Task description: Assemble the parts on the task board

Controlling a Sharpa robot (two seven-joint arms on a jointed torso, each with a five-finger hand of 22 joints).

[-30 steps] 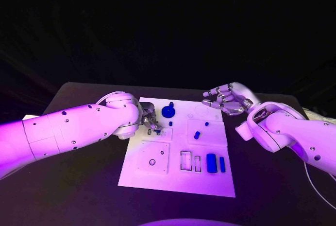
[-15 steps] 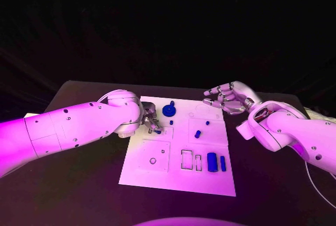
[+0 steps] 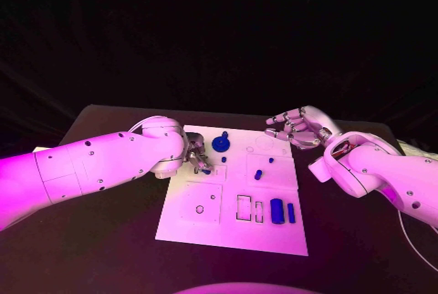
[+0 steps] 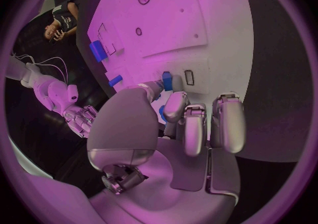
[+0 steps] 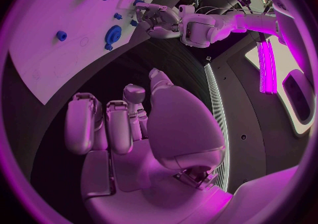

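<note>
Head view: the white task board (image 3: pixel 233 227) lies in the middle of the dark surface (image 3: pixel 109 256). The left robot hand (image 3: pixel 195 160) is down over the board's left edge, fingers curled onto a small blue part (image 3: pixel 206 171) there. Beside it on the board stands a round blue part (image 3: pixel 220 143); further along are a small blue peg (image 3: pixel 258 174) and, nearer the robot, two blue parts lying flat. The right robot hand (image 3: pixel 297 129) hovers off the board's far right corner, fingers curled, holding nothing.

Left wrist view: the left robot hand (image 4: pixel 166 128) pinches a small blue part (image 4: pixel 167 81) between thumb and fingertip, just over the task board (image 4: pixel 199 17), next to a small rectangular slot (image 4: pixel 188 77).

Right wrist view: the right robot hand (image 5: pixel 142 128) is empty, fingers bent inward, away from the board (image 5: pixel 46 49).
</note>
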